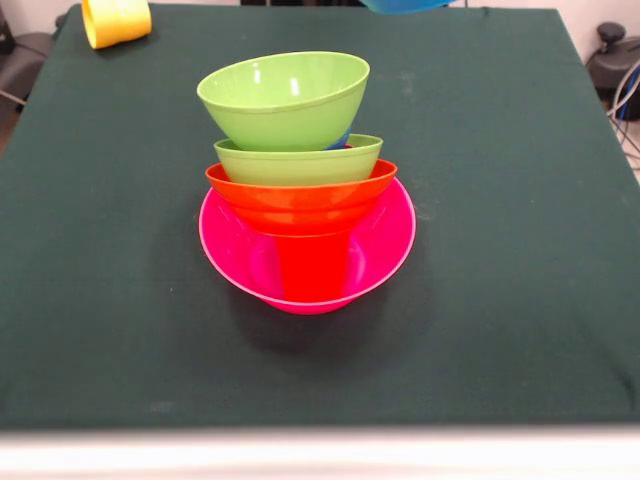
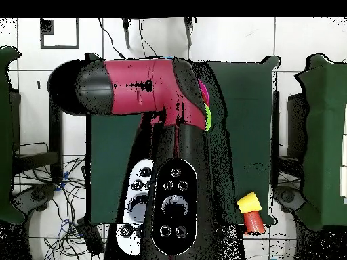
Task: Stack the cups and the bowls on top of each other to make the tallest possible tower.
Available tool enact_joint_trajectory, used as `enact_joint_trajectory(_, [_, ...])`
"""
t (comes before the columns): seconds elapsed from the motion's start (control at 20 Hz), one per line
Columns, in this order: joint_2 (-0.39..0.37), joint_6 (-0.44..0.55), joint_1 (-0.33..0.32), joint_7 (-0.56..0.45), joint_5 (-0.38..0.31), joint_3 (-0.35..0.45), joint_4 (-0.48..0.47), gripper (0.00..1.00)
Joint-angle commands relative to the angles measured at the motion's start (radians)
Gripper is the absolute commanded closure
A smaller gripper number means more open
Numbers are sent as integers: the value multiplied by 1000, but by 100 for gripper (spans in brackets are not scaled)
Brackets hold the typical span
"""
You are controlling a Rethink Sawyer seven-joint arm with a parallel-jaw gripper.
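The tower stands mid-table in the front view. Its base is the wide pink bowl [image 1: 385,250], with a red cup [image 1: 313,268] standing inside it. On the cup sit the orange bowl [image 1: 300,200], a lime green bowl [image 1: 298,162], a sliver of dark blue [image 1: 343,141], and a second lime green bowl [image 1: 285,100], tilted, on top. A yellow cup [image 1: 115,20] lies on its side at the far left corner. A light blue bowl [image 1: 405,4] shows at the top edge. Neither view shows the gripper; in the overhead view the arm [image 2: 135,84] hides it.
In the overhead view the arm covers the tower, leaving only pink [image 2: 203,91] and green [image 2: 209,120] slivers at its side. The yellow cup [image 2: 249,201] and another red cup [image 2: 255,221] lie at the table's bottom right corner, near the robot's base [image 2: 173,203].
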Motion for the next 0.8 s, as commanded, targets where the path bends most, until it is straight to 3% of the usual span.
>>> enact_joint_trajectory(0.05, [69,89,-13,-135,-97,73,-70,100])
enact_joint_trajectory(0.3, [70,35,-45,-181,-102,101,-51,100])
enact_joint_trajectory(0.8, [69,25,-86,-210,-112,129,-41,100])
